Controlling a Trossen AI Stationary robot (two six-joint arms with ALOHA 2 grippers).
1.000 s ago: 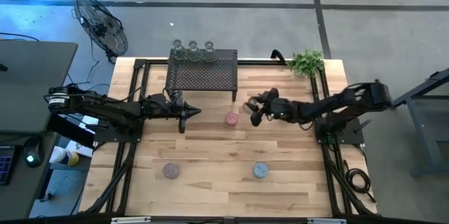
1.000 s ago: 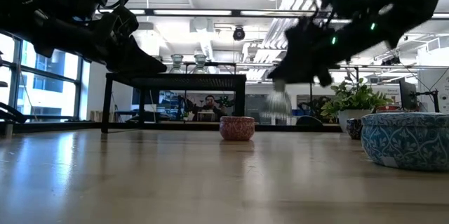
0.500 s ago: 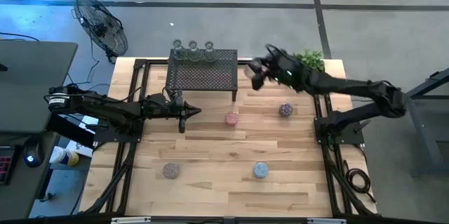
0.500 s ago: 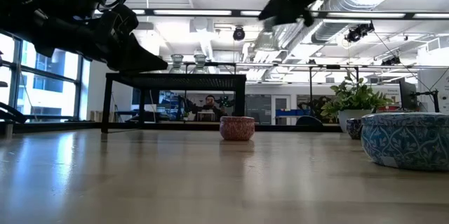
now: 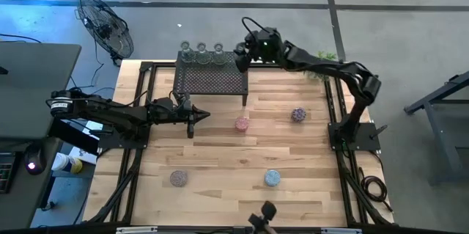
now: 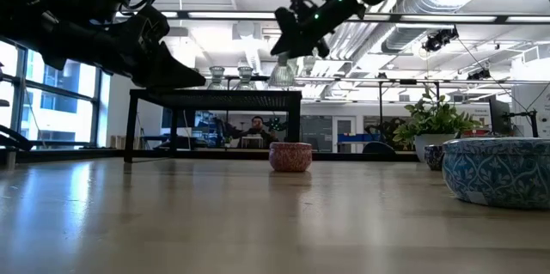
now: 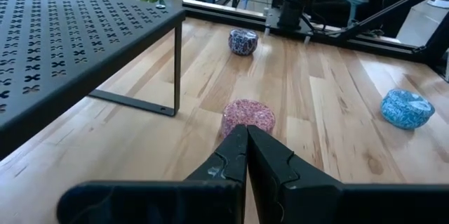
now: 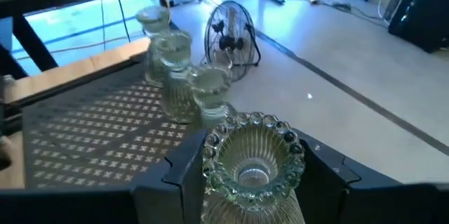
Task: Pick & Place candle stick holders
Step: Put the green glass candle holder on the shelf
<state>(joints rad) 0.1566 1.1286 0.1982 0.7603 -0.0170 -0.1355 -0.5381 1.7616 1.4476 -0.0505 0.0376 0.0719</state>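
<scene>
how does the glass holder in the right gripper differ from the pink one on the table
The clear glass holder is ribbed and see-through; the pink holder is opaque and speckled. The clear one is held by the right gripper above the black mesh rack; the pink one sits on the table, beside the rack's leg. Both are small round cups, upright.

Bright overhead light, soft shadows

Right gripper point(image 5: 240, 52) over far right corner of black mesh rack point(image 5: 212, 80). Three clear glass holders point(image 5: 201, 49) along rack's far edge. Left gripper point(image 5: 196, 117) beside rack's near-left leg.
</scene>
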